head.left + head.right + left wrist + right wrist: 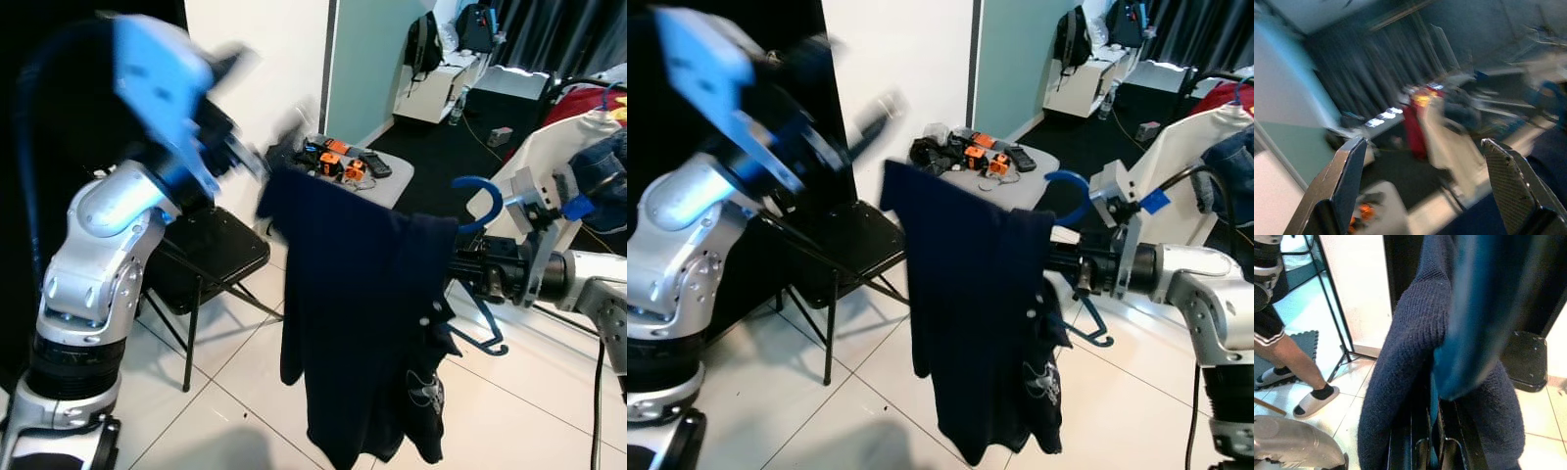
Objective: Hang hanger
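A blue plastic hanger (480,201) carries a dark navy polo shirt (358,323) that hangs out toward the left in mid-air. My right gripper (460,264) is shut on the hanger; in the right wrist view its black fingers (1422,445) close on the blue hanger neck (1469,328) with the navy knit draped round it. My left gripper (250,162) is raised and blurred beside the shirt's left shoulder. Seen from the left wrist camera, its fingers (1347,176) stand wide open with nothing between them.
A black folding chair (211,250) stands under the left arm. Behind the shirt, a small grey table (387,181) holds orange and black items. A rack with red and white clothes (578,117) is at the right. A person's legs in slippers (1298,377) stand on the tiles.
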